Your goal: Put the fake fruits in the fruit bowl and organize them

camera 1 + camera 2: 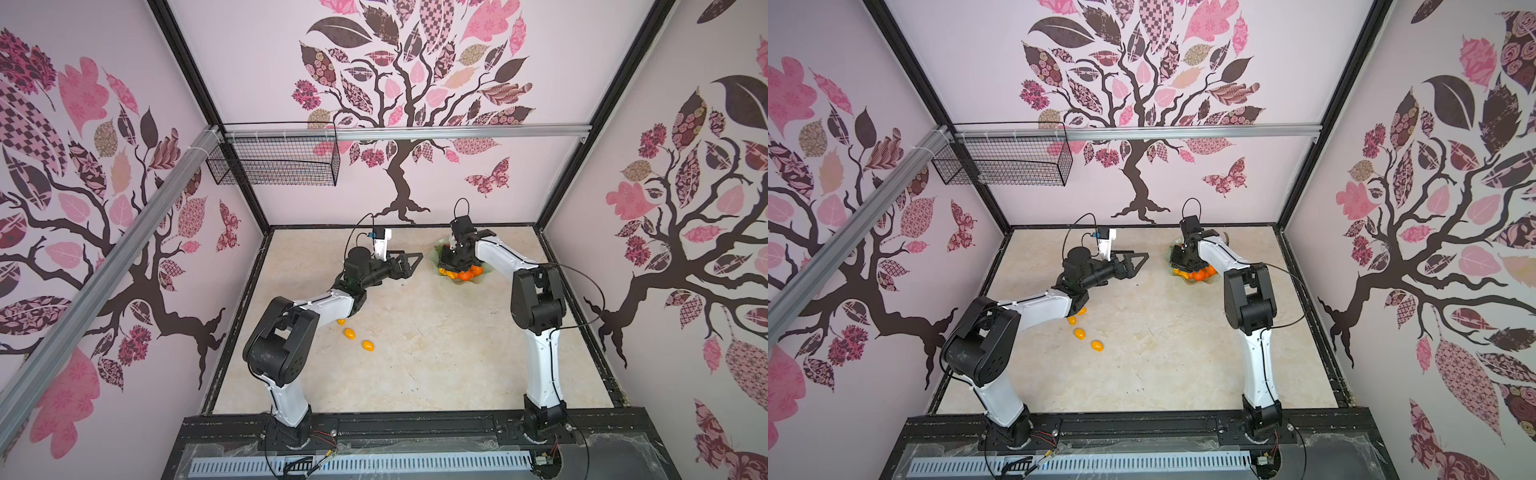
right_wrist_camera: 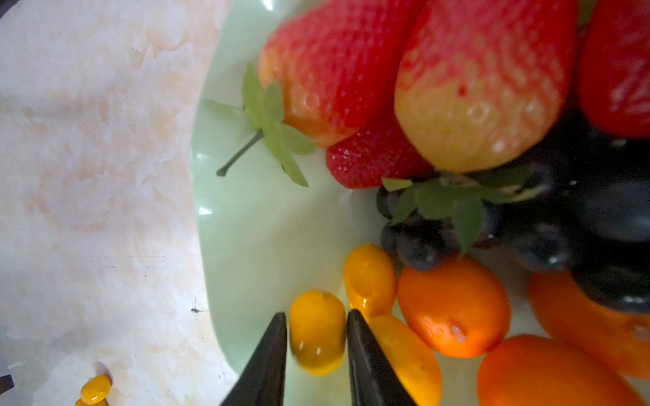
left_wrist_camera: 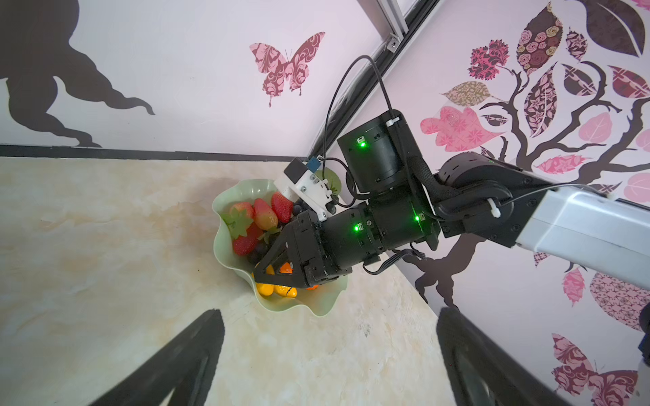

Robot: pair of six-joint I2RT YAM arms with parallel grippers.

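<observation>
Right gripper (image 2: pixel 314 314) is low over the fruit bowl (image 2: pixel 260 225), with a fingertip on either side of one kumquat (image 2: pixel 316 334) on the inner slope near the rim. Thin slivers of green show at each fingertip and the fruit's lower end is smeared, so I can't tell whether it's pinched or loose. I read this as the drop-off step.

Bowl contents: strawberries (image 2: pixel 475 88) are grouped on one side, with the grape bunch (image 2: pixel 598 218) beside them. The tangerines (image 2: pixel 453 309) and two more kumquats (image 2: pixel 369 277) sit right next to the drop spot. Sorting by type looks sound.

Doing it well:
- Let go low. The wall slopes inward, so the fruit should roll against its neighbours, not out.
- Open just enough to clear, then lift straight up — one fingertip is just beside a neighbouring kumquat, and any sideways pull would drag it.
- Don't press down. Smooth oval plastic will likely squirt out from between the tips.

Left gripper (image 3: pixel 329 313) is spread wide and empty, beside the bowl and pointing at it.

Not done yet: loose kumquats (image 1: pixel 349 333) lie on the surface (image 1: pixel 415 374), well apart from the bowl. Three are in clear view and a fourth is half under the left arm (image 1: pixel 1038 305) in a top view. That arm is closer to them — my call is it should take those.
</observation>
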